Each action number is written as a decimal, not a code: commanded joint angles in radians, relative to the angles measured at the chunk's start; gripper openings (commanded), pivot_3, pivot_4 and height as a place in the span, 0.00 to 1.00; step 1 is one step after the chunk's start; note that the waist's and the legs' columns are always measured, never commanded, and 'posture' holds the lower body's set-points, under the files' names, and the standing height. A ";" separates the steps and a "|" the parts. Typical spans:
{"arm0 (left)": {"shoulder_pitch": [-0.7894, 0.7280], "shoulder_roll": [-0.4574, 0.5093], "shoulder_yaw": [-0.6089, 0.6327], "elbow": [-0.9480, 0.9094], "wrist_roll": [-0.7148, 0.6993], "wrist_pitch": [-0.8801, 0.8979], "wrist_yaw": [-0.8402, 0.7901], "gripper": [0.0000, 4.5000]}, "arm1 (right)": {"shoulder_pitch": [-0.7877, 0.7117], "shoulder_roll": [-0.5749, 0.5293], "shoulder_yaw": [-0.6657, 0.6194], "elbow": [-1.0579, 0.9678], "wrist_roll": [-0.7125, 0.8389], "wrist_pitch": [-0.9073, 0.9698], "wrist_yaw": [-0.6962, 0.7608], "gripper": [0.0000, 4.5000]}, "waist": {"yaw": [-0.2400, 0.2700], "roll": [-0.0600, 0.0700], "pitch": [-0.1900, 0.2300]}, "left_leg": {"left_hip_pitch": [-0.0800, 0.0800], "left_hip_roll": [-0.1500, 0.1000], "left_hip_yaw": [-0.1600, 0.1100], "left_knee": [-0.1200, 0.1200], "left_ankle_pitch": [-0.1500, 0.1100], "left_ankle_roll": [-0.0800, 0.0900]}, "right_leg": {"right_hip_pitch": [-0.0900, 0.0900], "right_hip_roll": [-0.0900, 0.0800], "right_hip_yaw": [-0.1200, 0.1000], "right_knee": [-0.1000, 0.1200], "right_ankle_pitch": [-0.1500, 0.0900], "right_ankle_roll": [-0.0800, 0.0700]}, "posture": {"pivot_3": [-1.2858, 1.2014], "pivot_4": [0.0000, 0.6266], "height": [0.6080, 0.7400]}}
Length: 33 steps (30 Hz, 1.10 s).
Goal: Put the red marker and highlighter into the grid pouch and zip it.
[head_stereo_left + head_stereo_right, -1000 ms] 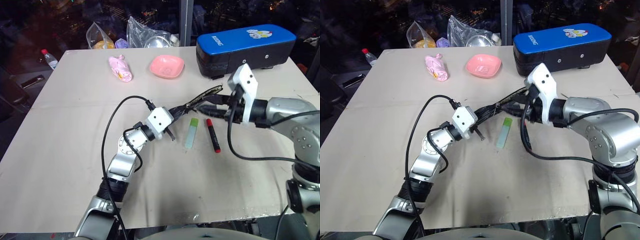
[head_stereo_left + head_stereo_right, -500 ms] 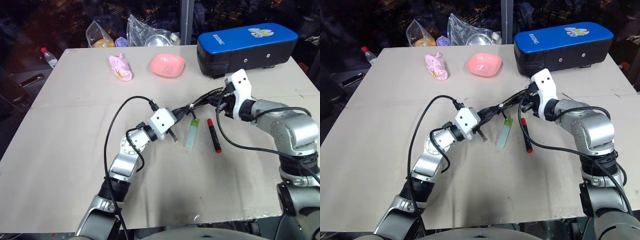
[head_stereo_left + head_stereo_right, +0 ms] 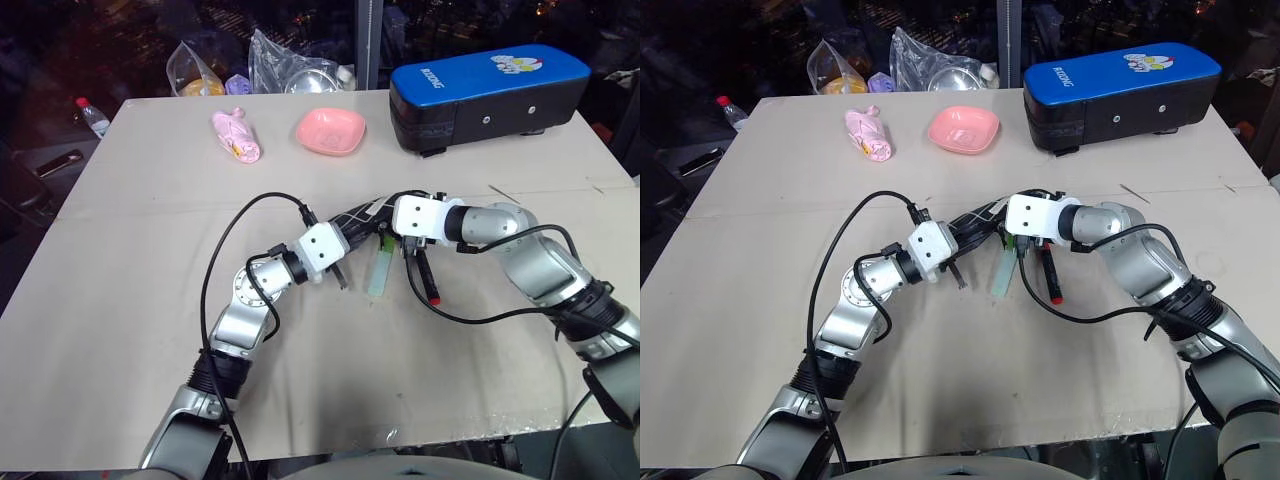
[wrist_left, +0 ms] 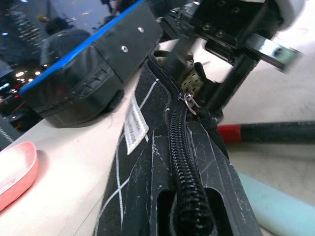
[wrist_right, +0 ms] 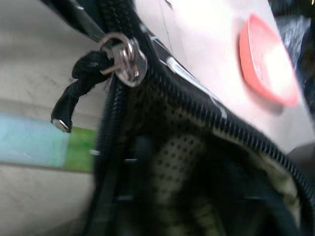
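Observation:
The grid pouch (image 3: 362, 215), black with white lines, hangs just above the table with my left gripper (image 3: 345, 240) shut on its near end. Its zipper (image 4: 178, 147) runs up to the pull (image 4: 189, 101). Past the pull the mouth gapes and shows dotted lining (image 5: 172, 147). My right gripper (image 3: 392, 232) is at that open end, fingers (image 4: 231, 81) apart on either side of it. The highlighter (image 3: 379, 272) lies on the table under the pouch. The red marker (image 3: 428, 277) lies beside it to the right, below my right wrist.
A blue-topped black case (image 3: 485, 85) stands at the back right. A pink dish (image 3: 331, 131) and a pink bundle (image 3: 238, 136) lie at the back, with plastic bags (image 3: 290, 70) behind them. A small bottle (image 3: 90, 115) stands off the table's far left corner.
My right gripper has come down and left, rolled over, and let go of the pouch's far end. The pouch has sunk lower. My left gripper has kept its hold in place.

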 commanded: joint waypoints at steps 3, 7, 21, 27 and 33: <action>-0.033 0.011 0.046 0.036 -0.026 -0.027 0.011 0.00 | -0.034 -0.008 -0.049 -0.003 -0.081 -0.088 0.022 0.99 | 0.000 0.000 0.000 | 0.000 0.000 0.000 0.000 0.000 0.000 | 0.000 0.000 0.000 0.000 0.000 0.000 | 0.52 0.24 1.00; -0.043 0.008 0.072 0.076 -0.034 -0.025 0.031 0.00 | -0.002 -0.001 -0.130 -0.056 -0.075 -0.079 -0.011 0.99 | 0.001 0.000 0.000 | 0.000 0.000 0.000 0.000 0.000 0.000 | 0.000 0.000 0.000 0.000 0.000 0.000 | 0.52 0.24 1.00; -0.049 -0.016 0.109 0.042 -0.109 0.072 0.027 0.00 | 0.598 0.330 -0.607 -0.837 0.342 1.080 -0.241 0.99 | 0.022 -0.001 -0.001 | -0.001 0.001 -0.002 0.001 0.000 -0.001 | 0.000 0.000 -0.001 0.000 0.002 -0.002 | 0.52 0.24 1.00; -0.061 -0.025 0.107 0.031 -0.110 0.095 0.020 0.00 | 0.672 0.406 -0.559 -0.846 0.336 1.152 -0.353 0.94 | 0.020 0.000 -0.001 | 0.000 0.001 -0.002 0.001 0.001 -0.001 | 0.000 0.001 -0.001 0.002 0.002 -0.002 | 0.52 0.24 1.00; -0.074 -0.033 0.106 0.034 -0.114 0.106 0.010 0.00 | 0.674 0.355 -0.501 -0.828 0.321 1.093 -0.401 0.37 | 0.020 0.000 -0.001 | 0.000 0.001 -0.002 0.001 0.001 -0.001 | 0.000 0.001 -0.001 0.002 0.002 -0.002 | 0.52 0.24 1.00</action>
